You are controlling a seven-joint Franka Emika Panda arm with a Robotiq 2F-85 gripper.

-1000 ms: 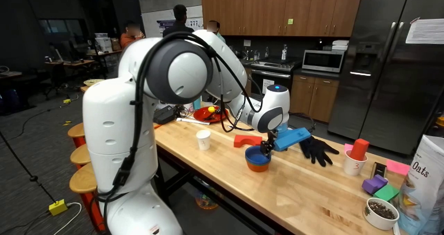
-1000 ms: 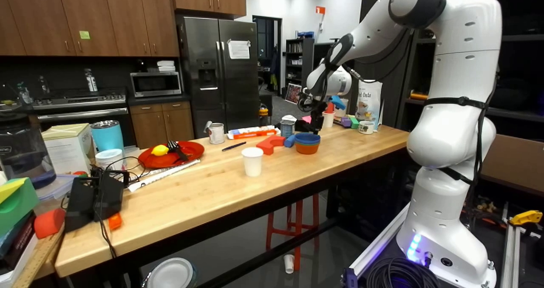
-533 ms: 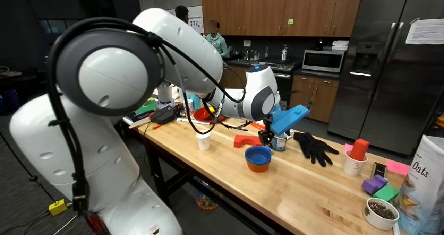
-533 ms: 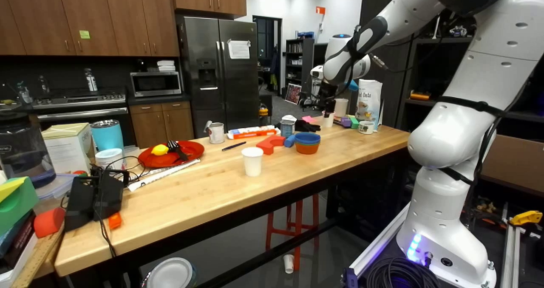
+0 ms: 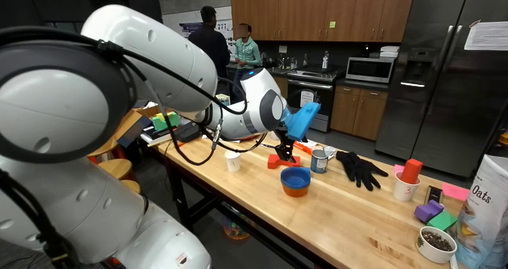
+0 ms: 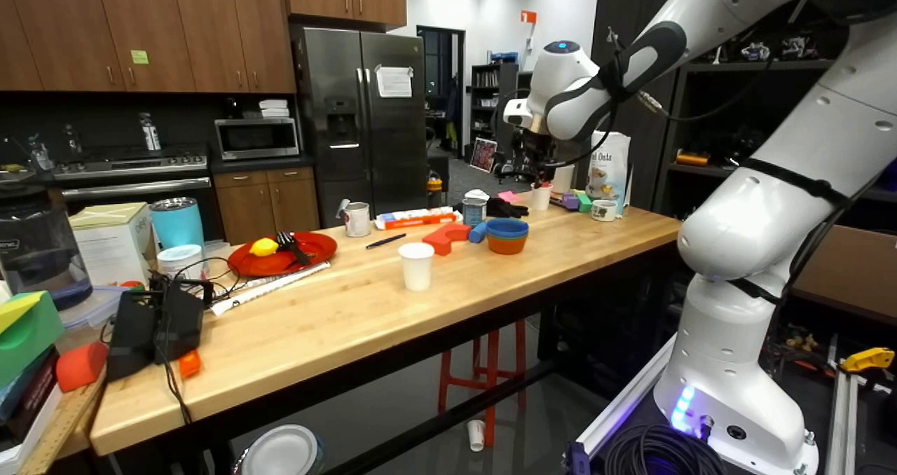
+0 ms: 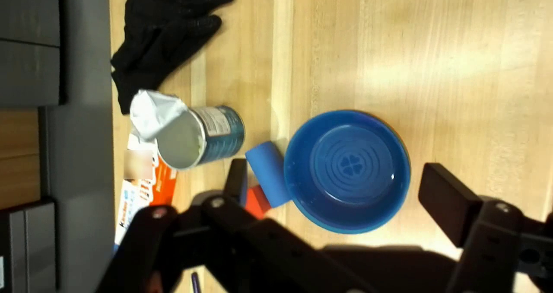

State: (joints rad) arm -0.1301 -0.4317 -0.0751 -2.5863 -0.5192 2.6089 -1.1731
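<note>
My gripper (image 7: pixel 341 185) is open and empty, with its two fingers wide apart. In the wrist view a blue bowl (image 7: pixel 351 167) shows between them, lower down. In the exterior views the gripper (image 5: pixel 285 154) hangs above the table, apart from the bowls. The blue bowl (image 6: pixel 507 227) sits nested on an orange bowl (image 6: pixel 506 244). A blue cylinder block (image 7: pixel 268 172) lies beside the bowl's rim. A red arch block (image 5: pixel 274 162) lies close by, partly hidden by a finger in the wrist view. An opened can (image 7: pixel 222 133) stands near them.
A black glove (image 7: pixel 164 29) and an orange-and-white box (image 6: pixel 420 217) lie along the far edge. A white paper cup (image 5: pixel 233 160) stands near the front edge. A cup (image 5: pixel 405 189) with a red block, a small white bowl (image 5: pixel 435 249) and an oats bag (image 5: pixel 480 205) stand at one end.
My gripper has risen from beside the bowls and moved left in an exterior view. The arm has folded back with it. The bowls, blocks and can have not visibly moved.
</note>
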